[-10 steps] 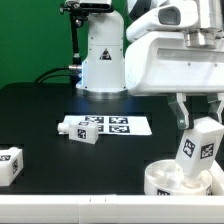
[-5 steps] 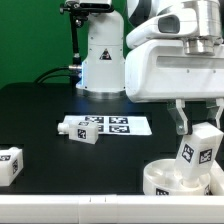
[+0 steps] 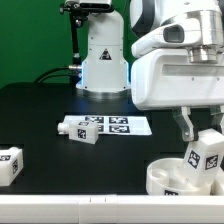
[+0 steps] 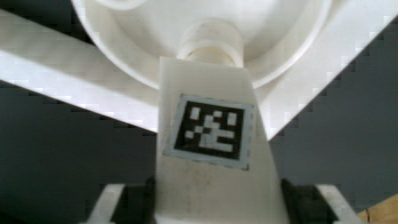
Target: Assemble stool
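My gripper [image 3: 200,140] is shut on a white stool leg [image 3: 206,158] with a square tag, at the exterior view's lower right. The leg tilts down into the round white seat [image 3: 165,178], which lies at the table's front edge. In the wrist view the leg [image 4: 210,130] runs from between my fingers [image 4: 128,205] to a socket in the seat [image 4: 143,40]; its narrow end meets the seat. A second leg [image 3: 78,130] lies by the marker board. A third leg [image 3: 9,165] lies at the far left.
The marker board [image 3: 115,126] lies flat mid-table. The white robot base [image 3: 103,55] stands behind it with black cables to its left. A white rail [image 3: 70,208] runs along the table's front edge.
My gripper and the held leg have moved toward the exterior view's right and slightly down. The seat has stayed in place. The two loose legs have not moved.
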`<action>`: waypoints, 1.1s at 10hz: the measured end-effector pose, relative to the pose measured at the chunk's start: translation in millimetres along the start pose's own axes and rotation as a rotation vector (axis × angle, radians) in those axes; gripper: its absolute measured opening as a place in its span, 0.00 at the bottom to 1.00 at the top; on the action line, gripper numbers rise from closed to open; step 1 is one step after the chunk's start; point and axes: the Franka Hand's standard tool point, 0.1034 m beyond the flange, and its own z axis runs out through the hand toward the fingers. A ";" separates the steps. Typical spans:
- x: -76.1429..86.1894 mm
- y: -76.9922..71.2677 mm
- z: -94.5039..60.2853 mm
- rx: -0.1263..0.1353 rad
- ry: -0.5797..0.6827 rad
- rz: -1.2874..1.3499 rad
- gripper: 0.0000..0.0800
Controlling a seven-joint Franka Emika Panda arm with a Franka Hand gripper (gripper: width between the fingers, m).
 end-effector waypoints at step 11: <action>25.7 -8.9 -16.3 0.082 -0.446 0.173 0.81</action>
